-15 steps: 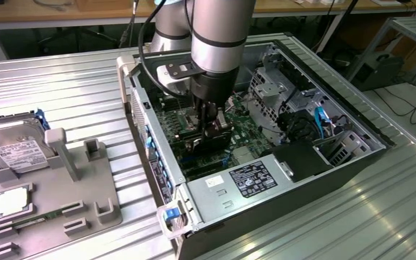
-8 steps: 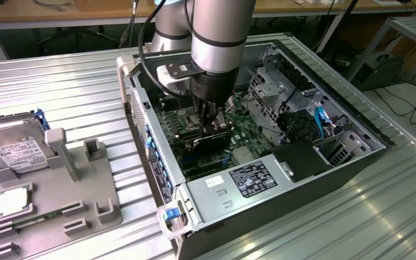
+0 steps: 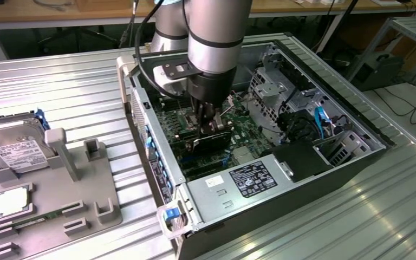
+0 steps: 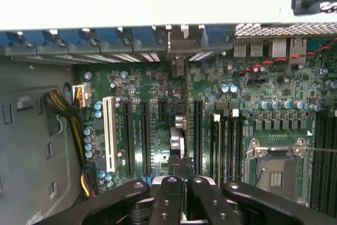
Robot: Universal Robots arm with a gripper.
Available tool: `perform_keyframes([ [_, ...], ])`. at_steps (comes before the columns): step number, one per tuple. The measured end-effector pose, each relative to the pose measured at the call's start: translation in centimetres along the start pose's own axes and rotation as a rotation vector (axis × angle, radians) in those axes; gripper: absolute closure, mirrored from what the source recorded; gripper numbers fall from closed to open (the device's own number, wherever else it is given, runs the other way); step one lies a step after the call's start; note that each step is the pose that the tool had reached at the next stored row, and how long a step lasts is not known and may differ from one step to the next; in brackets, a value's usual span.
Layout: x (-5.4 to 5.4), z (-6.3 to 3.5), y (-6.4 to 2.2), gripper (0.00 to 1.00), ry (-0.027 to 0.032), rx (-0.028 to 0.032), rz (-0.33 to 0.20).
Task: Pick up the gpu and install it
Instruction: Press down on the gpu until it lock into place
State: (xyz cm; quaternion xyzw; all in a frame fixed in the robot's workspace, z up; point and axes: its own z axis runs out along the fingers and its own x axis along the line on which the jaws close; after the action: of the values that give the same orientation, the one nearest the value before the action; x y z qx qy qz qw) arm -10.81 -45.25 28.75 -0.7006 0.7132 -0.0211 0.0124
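Inside one open computer case, one gripper is clamped on one gpu standing edge-down over the motherboard; one hard drive sits at nine o'clock.

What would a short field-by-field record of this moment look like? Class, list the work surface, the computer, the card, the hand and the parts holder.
surface: ribbed metal table
computer: open case lying on its side, motherboard exposed
gpu: standing on edge over the motherboard slots
hand: shut on the gpu, inside the case
holder: grey tray at the exterior view's left
hard drive: resting in the tray, white label up
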Motion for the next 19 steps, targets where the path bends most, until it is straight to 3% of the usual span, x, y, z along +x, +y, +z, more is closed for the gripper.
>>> perform_keyframes([
  [1,0.0,-0.03,0.59,0.89,-0.0001,0.0002,0.000],
  [9,0.0,-0.10,2.45,0.89,-0.0001,0.0001,0.000],
  [10,0.0,-0.10,2.45,0.89,0.0000,-0.0074,0.000],
  [12,0.0,-0.10,2.45,0.89,0.0004,-0.0282,0.000],
  [13,0.0,-0.11,2.43,0.89,0.0008,-0.0475,-0.001],
  [14,0.0,-0.11,2.40,0.89,0.0009,-0.0638,-0.001],
  [15,0.0,-0.10,2.38,0.89,0.0011,-0.0747,-0.001],
  [16,0.0,-0.12,2.36,0.89,0.0016,-0.0954,-0.001],
  [18,0.0,-0.13,2.29,0.89,0.0023,-0.1266,-0.002],
  [19,0.0,-0.13,2.27,0.89,0.0024,-0.1359,-0.002],
])
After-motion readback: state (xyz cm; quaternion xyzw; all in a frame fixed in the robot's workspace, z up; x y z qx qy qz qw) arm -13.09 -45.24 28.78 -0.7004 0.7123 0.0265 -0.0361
